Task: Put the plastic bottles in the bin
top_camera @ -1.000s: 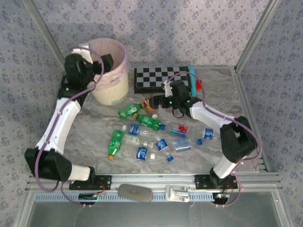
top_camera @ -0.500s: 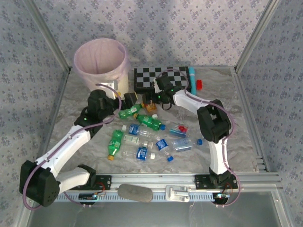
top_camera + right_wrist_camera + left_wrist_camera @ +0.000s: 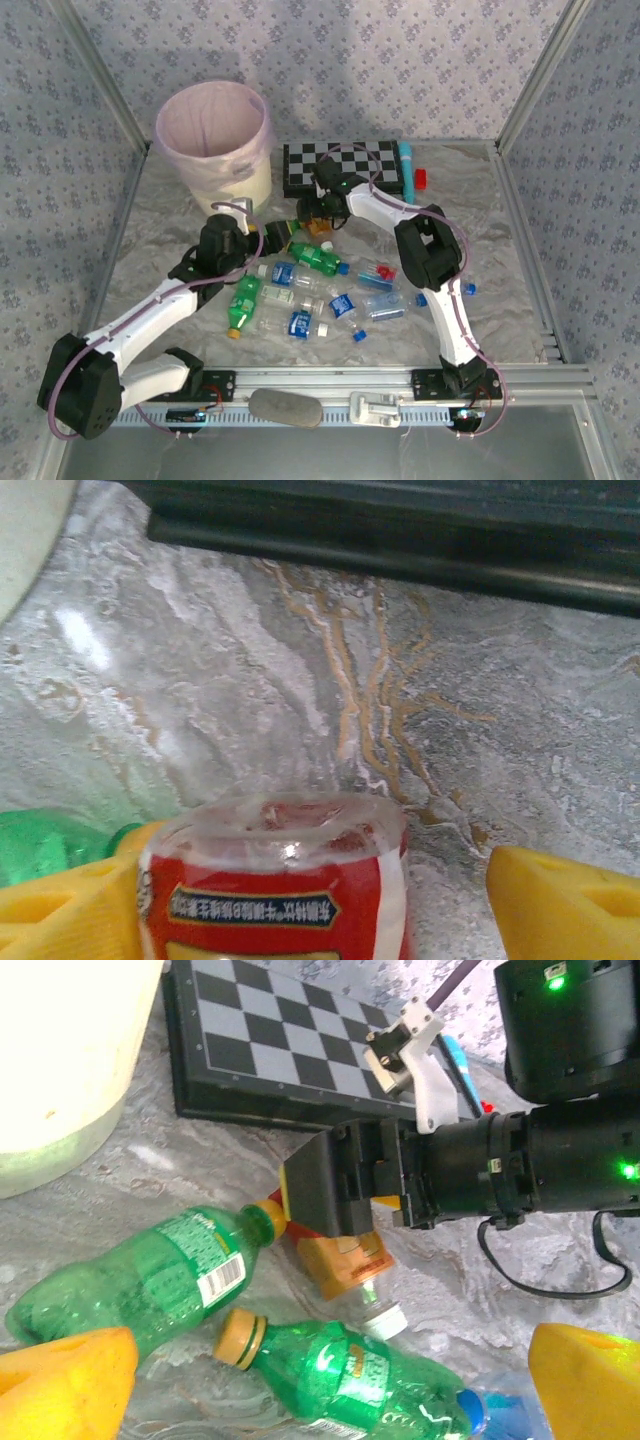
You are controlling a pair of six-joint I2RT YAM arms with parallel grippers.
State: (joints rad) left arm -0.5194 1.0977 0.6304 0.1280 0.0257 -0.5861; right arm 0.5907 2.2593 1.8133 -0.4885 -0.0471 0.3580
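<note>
The cream bin [image 3: 215, 140] with a pink liner stands at the back left. Several plastic bottles lie mid-table, among them a green one [image 3: 316, 258] and a blue-labelled one [image 3: 300, 322]. My left gripper [image 3: 325, 1385] hangs open over two green, yellow-capped bottles [image 3: 140, 1280] [image 3: 360, 1375]. My right gripper [image 3: 318, 910] straddles a clear bottle with a red and orange label [image 3: 280, 880]. Its left finger [image 3: 70, 910] is against the bottle, and a gap remains at the right finger [image 3: 565, 900]. In the left wrist view that bottle [image 3: 350, 1260] lies with its white cap toward me.
A black chessboard [image 3: 340, 165] lies behind the pile, with a teal marker [image 3: 407, 165] and a small red block [image 3: 421, 178] at its right end. The two grippers [image 3: 272, 237] [image 3: 308, 212] are close together. One bottle [image 3: 455, 290] lies apart at the right.
The left arm swung down from the bin's rim to the bottles, its jaws wide. The right gripper slid left to the red-labelled bottle and its jaws have narrowed round it.
</note>
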